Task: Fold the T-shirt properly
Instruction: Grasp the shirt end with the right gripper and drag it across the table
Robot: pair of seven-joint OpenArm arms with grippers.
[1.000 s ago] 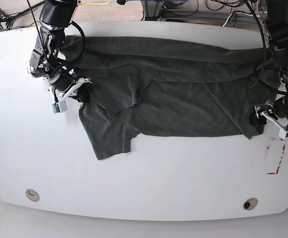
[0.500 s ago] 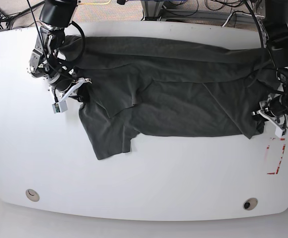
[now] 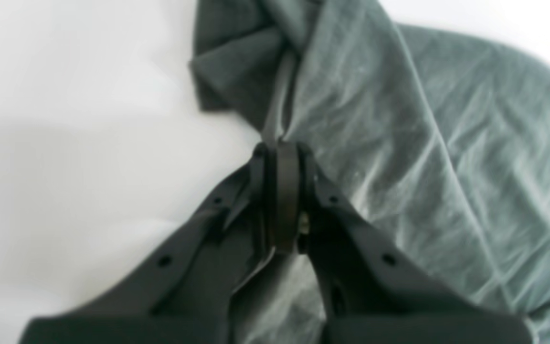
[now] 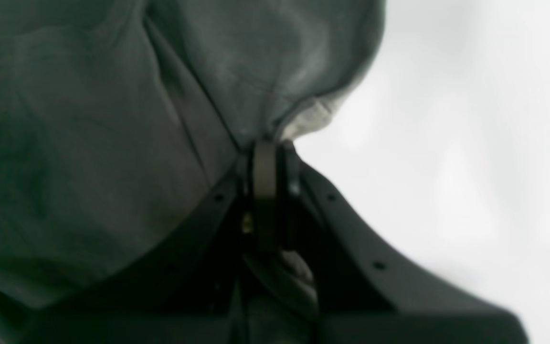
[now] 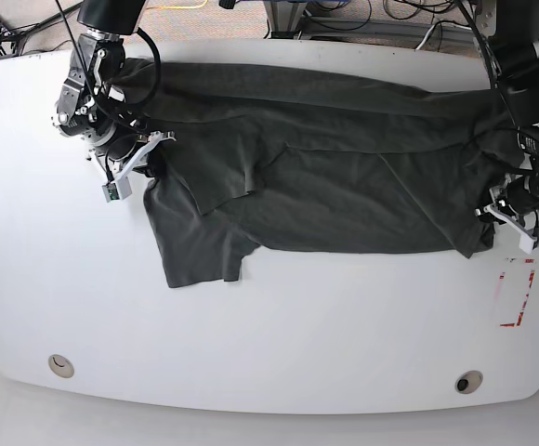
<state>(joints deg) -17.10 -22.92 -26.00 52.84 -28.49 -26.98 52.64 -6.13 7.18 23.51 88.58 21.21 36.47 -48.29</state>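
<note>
- T-shirt (image 5: 344, 177) lies spread across the far half of the white table (image 5: 279, 344), long axis running side to side, most of it flat but wrinkly, upper layers folded over lower ones.
- One flap of it hangs toward the near edge on the base view's left, a roughly square piece ending in a straight hem (image 5: 200, 279).
- Right gripper (image 5: 144, 158) sits at the shirt's end by the table's left edge as the base view shows it, jaws clenched on a bunch of fabric; the right wrist view shows the dark cloth (image 4: 112, 143) drawn into a pucker right at the fingertips (image 4: 265, 162), with a paler patch of fabric beside the pinch (inside face or label, cannot tell which).
- Left gripper (image 5: 511, 204) is at the opposite end, near the table's right edge in the base view, jaws also clamped shut on cloth; the left wrist view shows a ridge of grey fabric (image 3: 399, 143) running straight into the closed tips (image 3: 282, 157), bare table to one side of them.
- Red tape marks (image 5: 516, 293) on the table just nearer the front edge than the left gripper, apart from the shirt.
- Two round inserts near the front edge: one toward the front-left corner (image 5: 60, 364), one toward the front-right (image 5: 467, 382).
</note>
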